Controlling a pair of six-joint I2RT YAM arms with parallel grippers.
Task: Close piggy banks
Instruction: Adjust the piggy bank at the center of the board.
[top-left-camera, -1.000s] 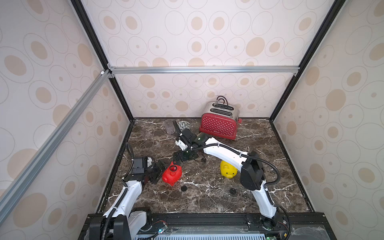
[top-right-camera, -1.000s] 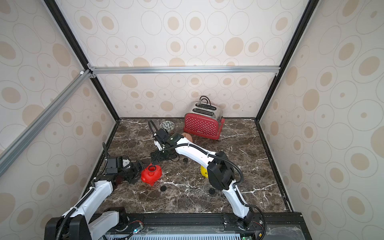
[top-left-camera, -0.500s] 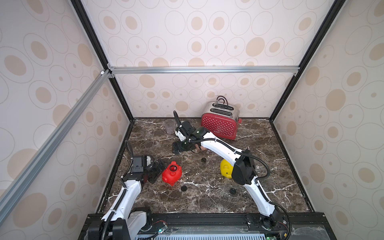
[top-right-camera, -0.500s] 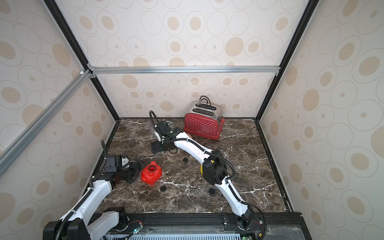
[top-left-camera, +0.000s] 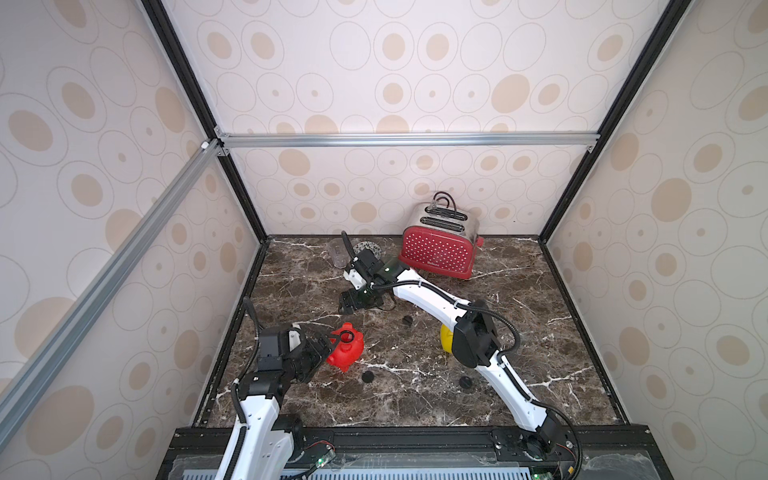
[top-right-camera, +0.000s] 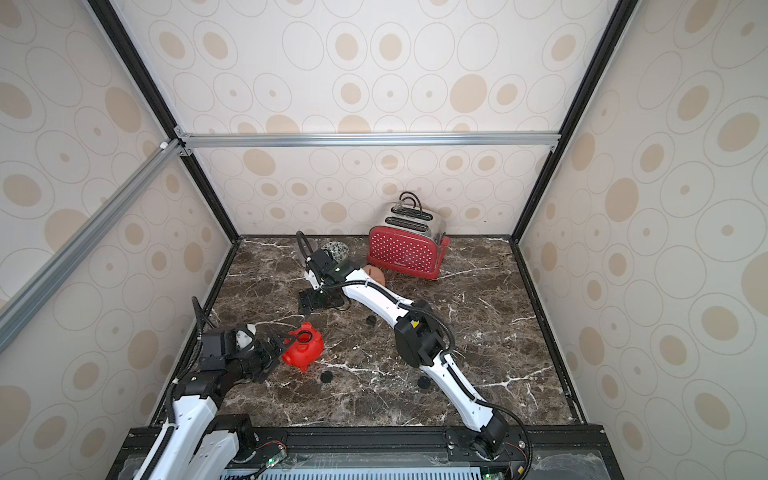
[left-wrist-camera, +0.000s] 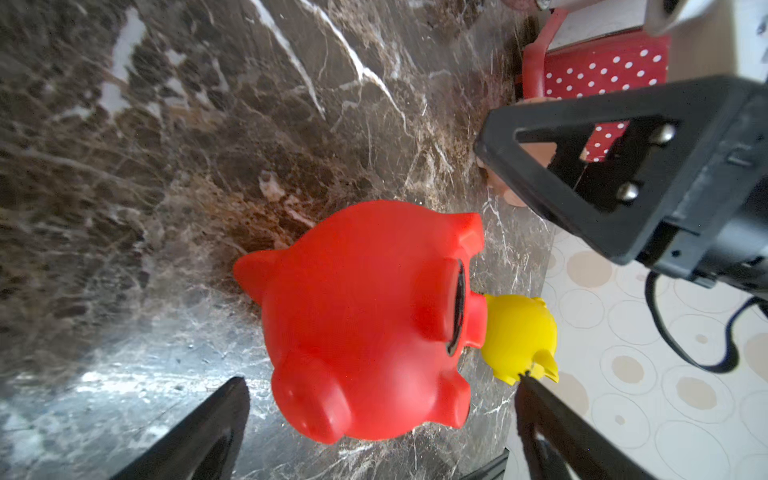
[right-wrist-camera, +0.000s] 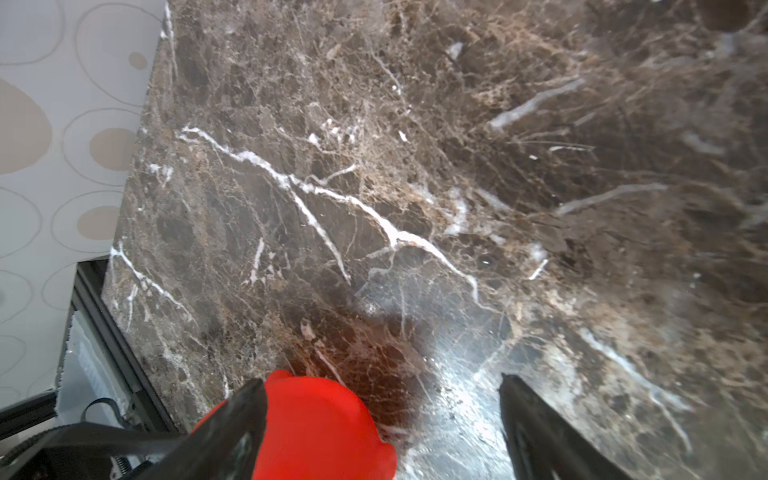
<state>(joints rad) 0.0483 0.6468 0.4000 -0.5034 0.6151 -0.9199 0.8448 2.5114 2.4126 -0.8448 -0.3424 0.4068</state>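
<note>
The red piggy bank (top-left-camera: 347, 349) (left-wrist-camera: 365, 324) lies tipped at the front left, a black ring round its belly opening. My left gripper (top-left-camera: 323, 345) (left-wrist-camera: 380, 380) is open, its fingers standing either side of the pig's rear without touching. The yellow piggy bank (top-left-camera: 444, 337) (left-wrist-camera: 519, 332) is half hidden behind the right arm's elbow. A pale pink piggy bank (top-right-camera: 376, 272) peeks out behind the right forearm. My right gripper (top-left-camera: 356, 300) (right-wrist-camera: 381, 382) hangs open and empty over the table's middle left; the red pig (right-wrist-camera: 324, 428) shows beyond one finger.
Three black round plugs (top-left-camera: 407, 320) (top-left-camera: 368, 377) (top-left-camera: 465, 381) lie loose on the marble. A red dotted toaster (top-left-camera: 438, 253) stands at the back, with a clear cup (top-left-camera: 338, 255) and a speckled object (top-left-camera: 370, 247) to its left. Patterned walls enclose three sides.
My left jaws have widened around the red pig. The right arm has swung its elbow leftward, now covering part of the yellow pig, and its jaws have narrowed slightly.
</note>
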